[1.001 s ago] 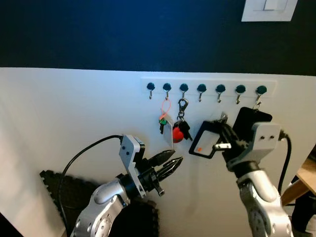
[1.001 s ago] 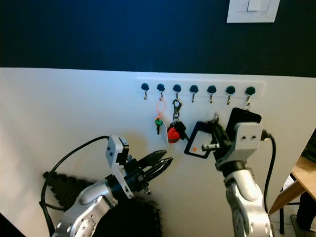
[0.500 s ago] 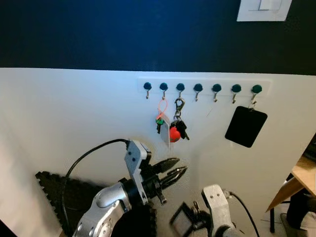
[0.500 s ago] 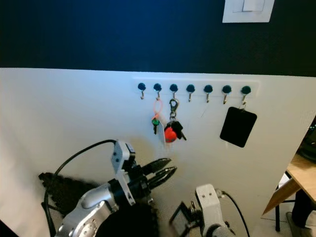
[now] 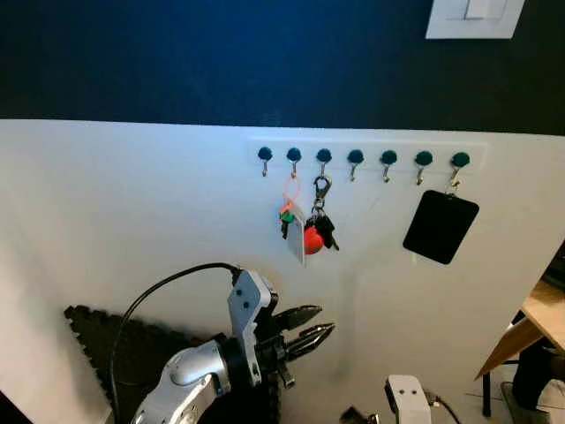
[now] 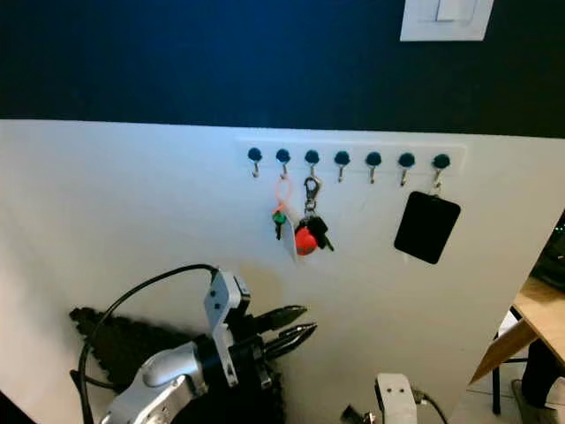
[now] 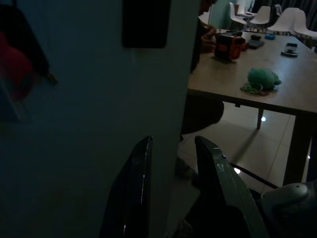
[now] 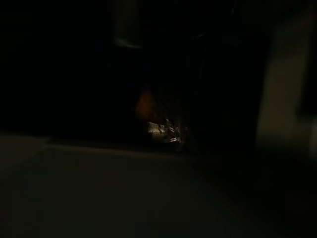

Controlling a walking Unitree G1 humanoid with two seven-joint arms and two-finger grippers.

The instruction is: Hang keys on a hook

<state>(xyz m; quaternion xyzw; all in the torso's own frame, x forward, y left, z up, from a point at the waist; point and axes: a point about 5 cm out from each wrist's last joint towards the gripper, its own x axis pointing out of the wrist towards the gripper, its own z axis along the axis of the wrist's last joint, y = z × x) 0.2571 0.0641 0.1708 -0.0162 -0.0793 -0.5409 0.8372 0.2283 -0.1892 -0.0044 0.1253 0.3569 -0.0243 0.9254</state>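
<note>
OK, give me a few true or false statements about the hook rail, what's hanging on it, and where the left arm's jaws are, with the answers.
1. The hook rail carries seven hooks. True.
2. The black tag hangs from the hook at the robot's far left. False: it hangs from the far-right hook.
3. The keys with the red fob hang from a hook. True.
4. The left gripper grips the keys. False: its jaws are open, empty, below the keys.
5. A light switch sits below the rail. False: it sits above.
</note>
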